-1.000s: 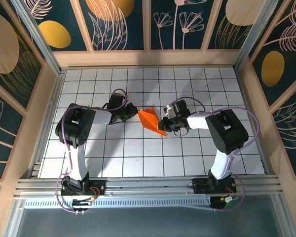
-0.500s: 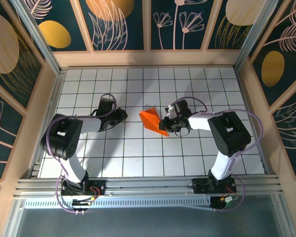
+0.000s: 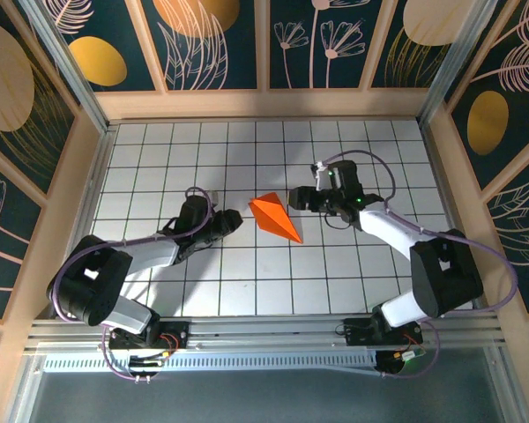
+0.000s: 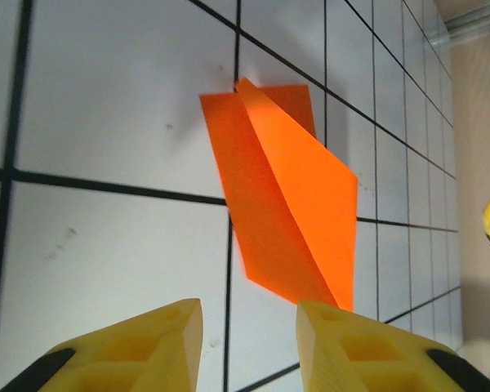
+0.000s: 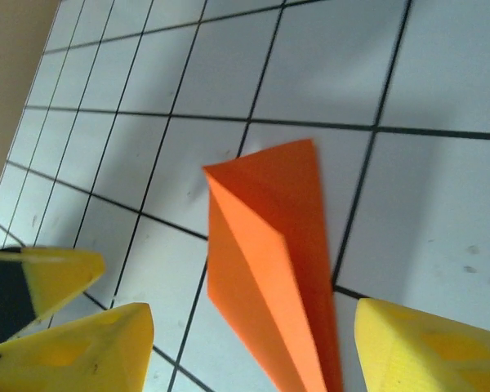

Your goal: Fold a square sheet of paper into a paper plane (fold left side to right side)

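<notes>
The left tool (image 3: pixel 233 220) sits low over the desk (image 3: pixel 203 141), just left of the plane (image 3: pixel 276 218). Its yellow fingers (image 4: pixel 147 343) are apart and grip nothing. The right tool (image 3: pixel 298 199) is just right of the plane's wide end, with its fingers (image 5: pixel 425 343) spread wider and likewise empty. The plane, a bright orange folded dart, lies on the white grid between the two tools, apart from both. Its pointed tip aims toward the near right and a crease runs along its length.
</notes>
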Controlling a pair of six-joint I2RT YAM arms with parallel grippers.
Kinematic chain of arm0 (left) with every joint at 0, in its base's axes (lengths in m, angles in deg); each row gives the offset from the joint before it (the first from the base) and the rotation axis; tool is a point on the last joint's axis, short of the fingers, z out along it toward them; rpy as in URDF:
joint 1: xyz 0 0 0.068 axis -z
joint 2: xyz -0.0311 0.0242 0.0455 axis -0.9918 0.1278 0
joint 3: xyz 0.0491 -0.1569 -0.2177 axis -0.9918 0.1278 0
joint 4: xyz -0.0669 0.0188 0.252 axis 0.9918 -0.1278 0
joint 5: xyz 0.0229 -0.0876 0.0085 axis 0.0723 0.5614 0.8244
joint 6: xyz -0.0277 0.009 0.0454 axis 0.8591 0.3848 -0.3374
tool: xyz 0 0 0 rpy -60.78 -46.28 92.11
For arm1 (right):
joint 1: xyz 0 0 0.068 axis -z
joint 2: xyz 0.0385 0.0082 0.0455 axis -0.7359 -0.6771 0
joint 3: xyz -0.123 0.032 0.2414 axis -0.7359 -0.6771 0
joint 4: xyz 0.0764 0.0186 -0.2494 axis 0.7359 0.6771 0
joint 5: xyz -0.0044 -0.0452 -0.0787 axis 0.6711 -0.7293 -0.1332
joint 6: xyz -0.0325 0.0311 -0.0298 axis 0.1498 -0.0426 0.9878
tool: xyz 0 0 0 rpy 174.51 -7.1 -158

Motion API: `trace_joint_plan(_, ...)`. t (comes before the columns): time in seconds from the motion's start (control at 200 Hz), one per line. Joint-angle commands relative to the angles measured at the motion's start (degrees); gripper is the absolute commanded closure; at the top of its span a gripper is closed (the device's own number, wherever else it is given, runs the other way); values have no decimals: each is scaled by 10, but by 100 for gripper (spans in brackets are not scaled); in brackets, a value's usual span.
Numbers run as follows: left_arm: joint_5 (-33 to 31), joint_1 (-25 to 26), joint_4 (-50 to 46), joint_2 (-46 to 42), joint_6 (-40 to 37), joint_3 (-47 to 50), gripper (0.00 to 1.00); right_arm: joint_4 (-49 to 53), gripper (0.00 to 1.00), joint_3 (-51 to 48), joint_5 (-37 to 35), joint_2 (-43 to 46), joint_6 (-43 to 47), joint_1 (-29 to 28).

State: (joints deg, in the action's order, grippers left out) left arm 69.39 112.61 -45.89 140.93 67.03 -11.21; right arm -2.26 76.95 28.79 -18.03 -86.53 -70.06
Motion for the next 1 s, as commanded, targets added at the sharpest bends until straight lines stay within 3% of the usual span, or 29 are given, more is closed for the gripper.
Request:
trace_joint_plan(0.0,-5,15,73,24,47,1,63,4,33,-21,24,-12,37,14)
trace_joint_plan(0.19,-13,25,84,54,53,-15,62,-22,46,-11,111,-77,73,11)
trace_joint_plan(0.686,-25,25,51,48,39,-25,59,-52,57,46,153,-199,122,-17)
trace_joint_plan(0.946,-37,21,-8,11,4,-55,49,-49,96,52,172,-177,132,-13)
trace_joint_plan(0.996,-35,18,-7,-1,2,-56,46,-47,100,50,177,-158,133,-8)
